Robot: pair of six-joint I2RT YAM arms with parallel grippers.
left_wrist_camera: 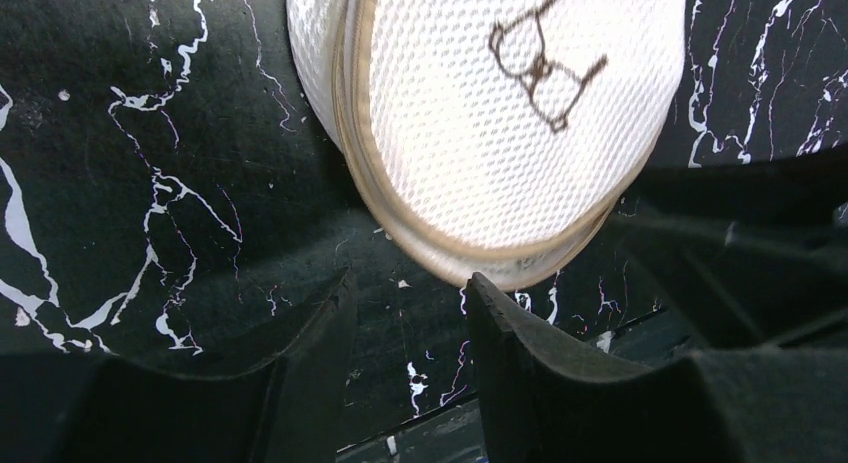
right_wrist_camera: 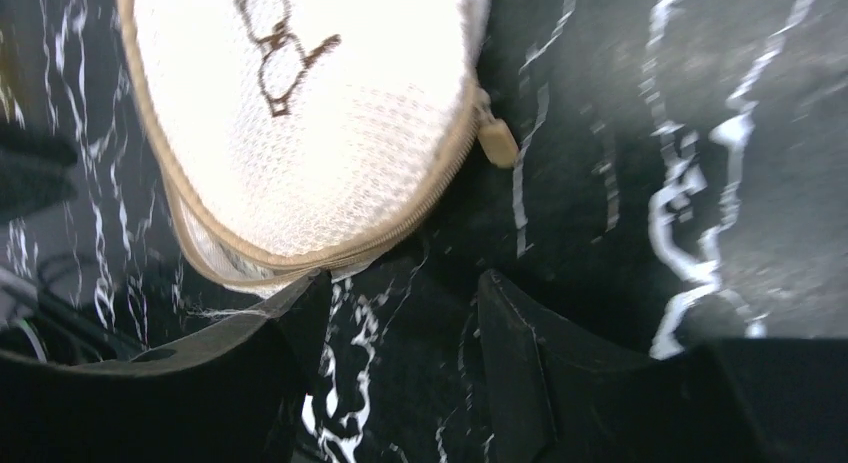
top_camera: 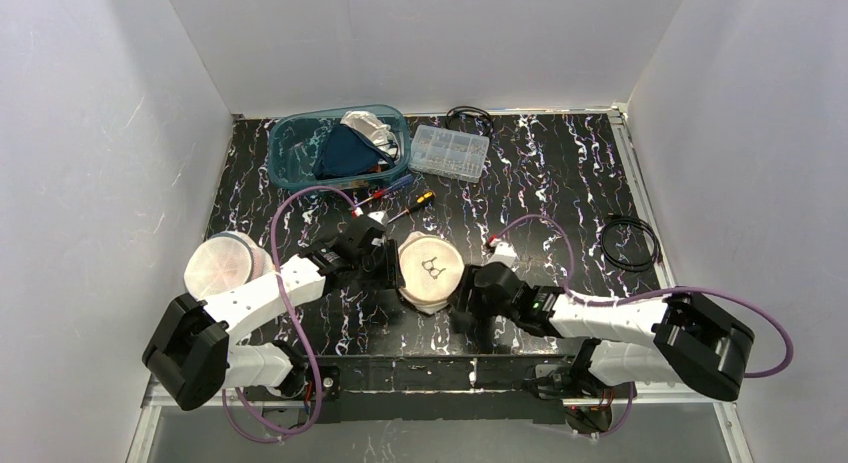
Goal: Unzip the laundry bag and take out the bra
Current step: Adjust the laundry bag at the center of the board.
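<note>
Brace the mesh laundry bag from the left with the left gripper, then pinch the tan zipper pull squarely with the right gripper, both pincers apart and empty.

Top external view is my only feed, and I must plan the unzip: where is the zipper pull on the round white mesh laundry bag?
Observer: The right wrist view shows a small beige zipper pull sticking out from the edge of the round white mesh laundry bag, ahead of the right gripper, not between its fingers.
Operator: Is the zip open yet?
Observer: No. The beige zip track looks closed along the stretch in view.
Operator: Left gripper holding anything?
Observer: No. Its wrist view shows the left gripper open and empty, just short of the bag.
</note>
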